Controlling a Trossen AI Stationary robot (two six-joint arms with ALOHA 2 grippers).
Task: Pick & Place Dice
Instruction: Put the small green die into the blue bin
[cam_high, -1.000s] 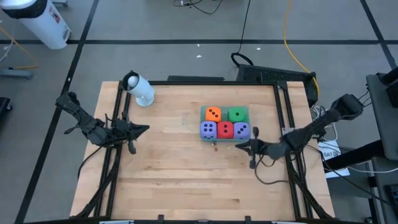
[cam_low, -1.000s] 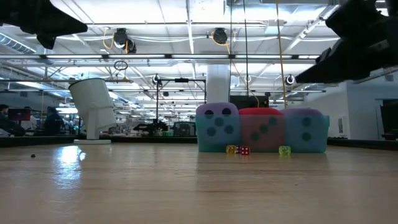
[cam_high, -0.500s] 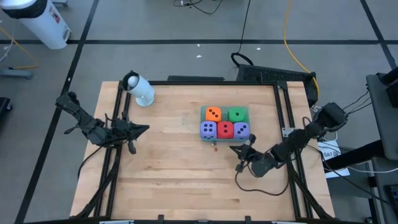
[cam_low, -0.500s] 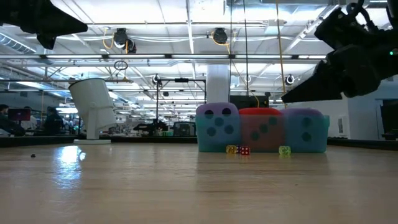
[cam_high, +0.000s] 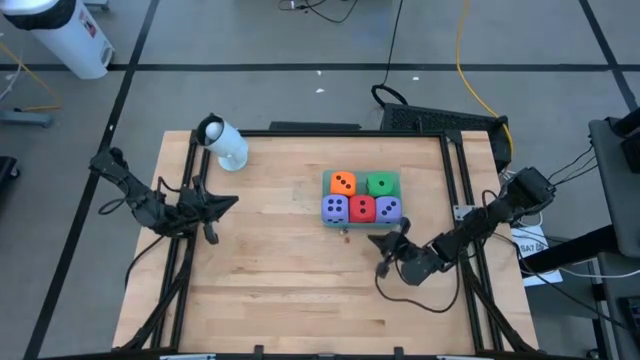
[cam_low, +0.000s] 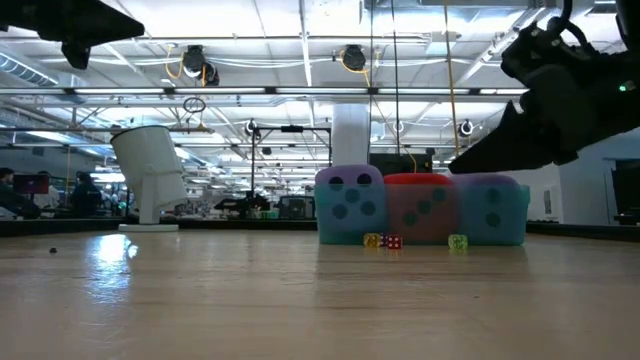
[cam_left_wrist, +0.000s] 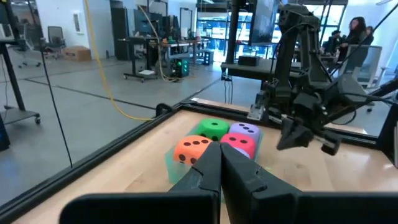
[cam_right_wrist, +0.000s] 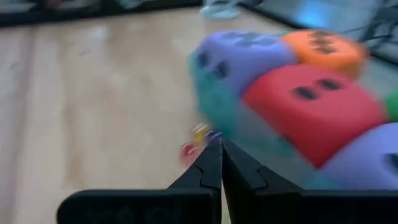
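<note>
Five foam dice stand packed together at the table's middle right: orange (cam_high: 343, 183) and green (cam_high: 380, 183) behind, purple (cam_high: 335, 208), red (cam_high: 362, 208) and purple (cam_high: 388, 208) in front. They rest in a teal see-through holder (cam_left_wrist: 169, 163). My right gripper (cam_high: 373, 240) is shut just near of the front row, above the wood, its tips (cam_right_wrist: 219, 146) pointing left past the front of the red die (cam_right_wrist: 311, 106) and touching nothing. At the table's left edge my left gripper (cam_high: 236, 203) hovers shut, aimed level at the dice (cam_left_wrist: 219, 149).
Four tiny dice (cam_low: 372, 240) (cam_low: 392, 241) (cam_low: 457, 241) lie on the wood just in front of the foam row, below my right gripper. A white cylinder stands on a round base at the far left corner. Bare wood (cam_high: 290, 290) spans the near half.
My right gripper has swung down and toward the table's near edge, shifting a little left, and has rolled about its axis; its tips now sit lower, close in front of the dice. It stayed shut. The dice have not moved.
</note>
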